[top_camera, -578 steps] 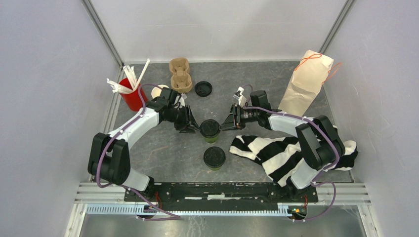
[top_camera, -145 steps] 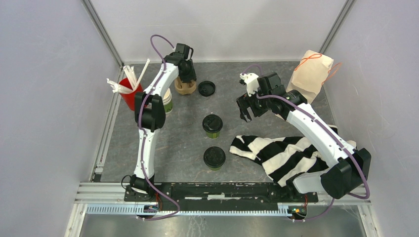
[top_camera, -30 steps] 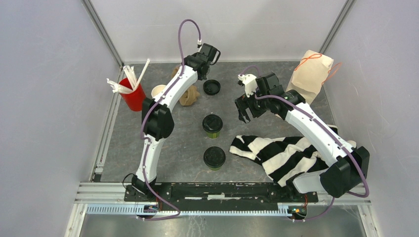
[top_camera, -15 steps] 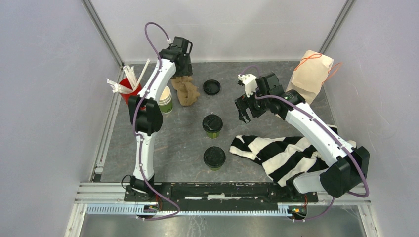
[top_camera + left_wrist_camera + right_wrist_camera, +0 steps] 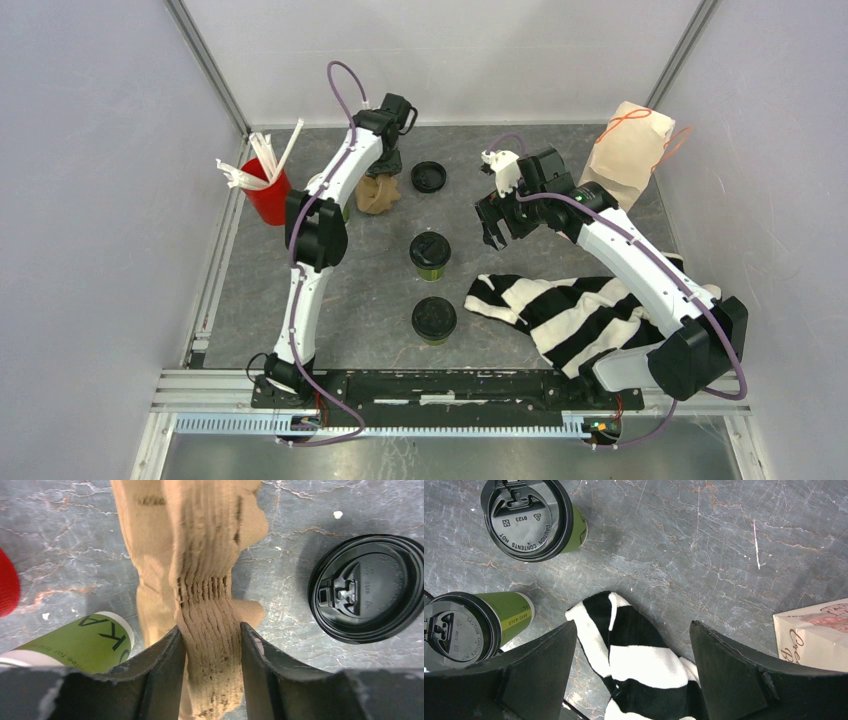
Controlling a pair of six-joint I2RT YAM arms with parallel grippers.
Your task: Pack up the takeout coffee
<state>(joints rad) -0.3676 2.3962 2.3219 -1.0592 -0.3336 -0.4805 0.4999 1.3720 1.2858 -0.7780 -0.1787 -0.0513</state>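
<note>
Two lidded cups stand mid-counter (image 5: pixel 350 300), the far cup (image 5: pixel 430 252) and the near cup (image 5: pixel 434 318), apart and untouched. Their paper walls are probably light and easily crushed, and the lids may pop off. A gentle hold low around the body, kept upright, looks safest. At the back, the left end effector (image 5: pixel 211 630) is clamped on the carrier's (image 5: pixel 200 540) middle ridge, with a loose lid (image 5: pixel 367 587) and an open cup (image 5: pixel 75 642) beside it. The right end effector (image 5: pixel 633 630) hangs wide open and empty. A striped cloth (image 5: pixel 639 675) lies just beside the near cup and could snag. The bag (image 5: pixel 620 165) stands far right.
</note>
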